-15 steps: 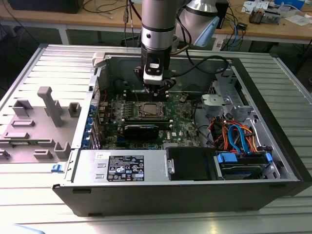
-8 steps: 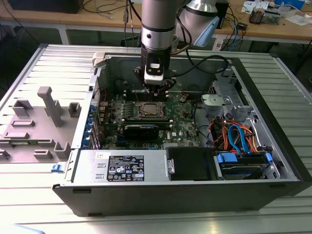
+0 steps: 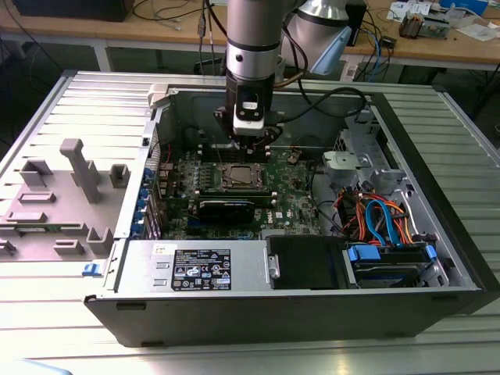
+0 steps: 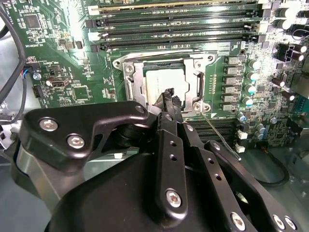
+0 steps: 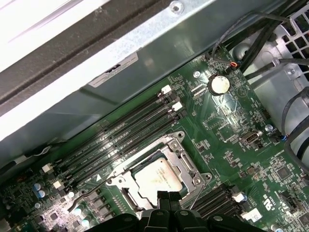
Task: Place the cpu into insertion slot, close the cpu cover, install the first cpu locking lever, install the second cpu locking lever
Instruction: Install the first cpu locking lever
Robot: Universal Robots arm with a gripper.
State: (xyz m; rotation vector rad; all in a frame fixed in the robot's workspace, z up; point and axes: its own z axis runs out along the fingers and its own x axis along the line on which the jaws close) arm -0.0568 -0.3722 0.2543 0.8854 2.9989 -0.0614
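Gripper (image 3: pixel 251 142): hangs above the insertion slot (image 3: pixel 237 176); jaws clenched together, holding nothing.
Cpu (image 5: pixel 155 180): sits flat in the slot, silvery top showing through the cover's window.
Cpu cover (image 4: pixel 136 79): lies down over the cpu.
Lever (image 4: pixel 219 134): thin rod sticking out beside the slot.

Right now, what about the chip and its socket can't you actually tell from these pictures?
- Near edge of the cpu: second wrist view, hidden behind the end effector.
- The insertion slot: exterior view, too small for detail.
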